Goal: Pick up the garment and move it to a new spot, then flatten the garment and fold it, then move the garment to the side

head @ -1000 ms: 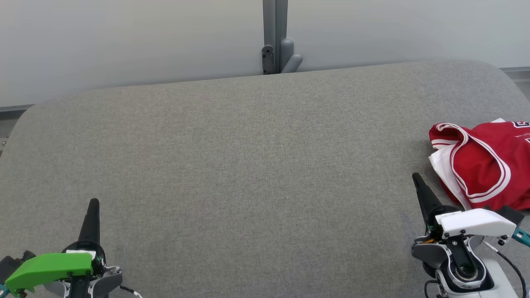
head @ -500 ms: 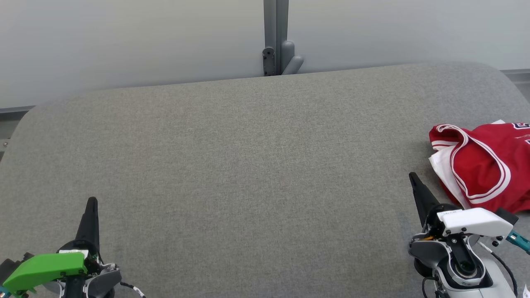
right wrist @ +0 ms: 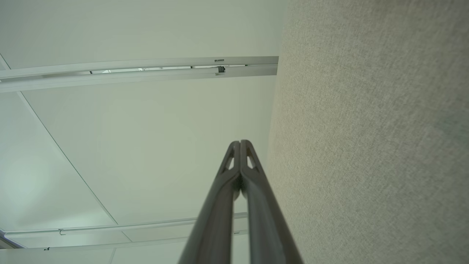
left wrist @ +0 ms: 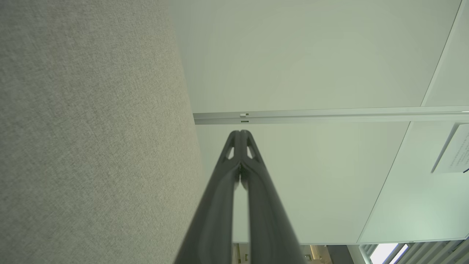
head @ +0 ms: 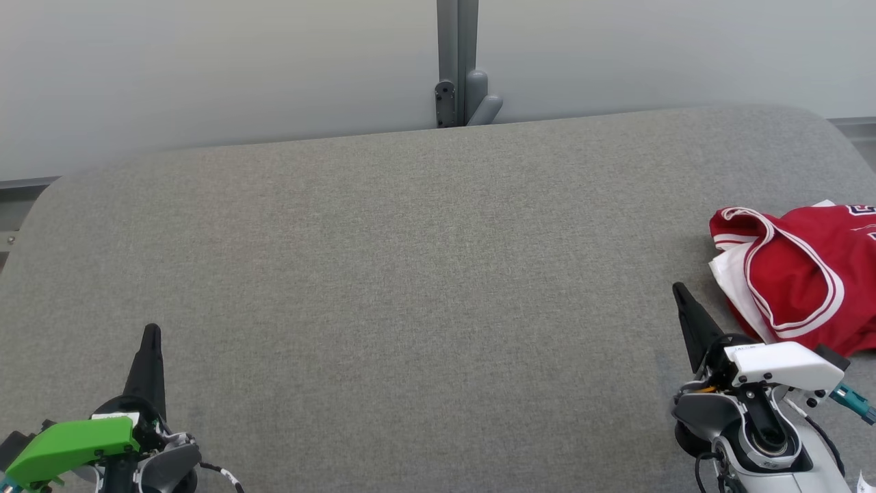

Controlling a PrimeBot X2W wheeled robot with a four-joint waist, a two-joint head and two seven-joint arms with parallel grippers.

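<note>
A wide grey fabric-covered surface with rounded far corners took up most of the head view, backed by a pale wall with a grey vertical post at its middle. A red garment, a sleeveless jersey with red-and-white striped trim and some white fabric showing, lay crumpled at the right edge of the surface, partly cut off by the edge of the view. The right gripper, behind a white cover, sat at the lower right, its dark fingers pressed together into a single point and holding nothing. Its tip was near the garment's left edge but apart from it. The left gripper, behind a green cover, sat at the lower left, well apart from the garment, its fingers likewise pressed together and empty. In each wrist view the two long fingers met at their tips, with grey fabric to one side and the pale wall and a rail beyond.
</note>
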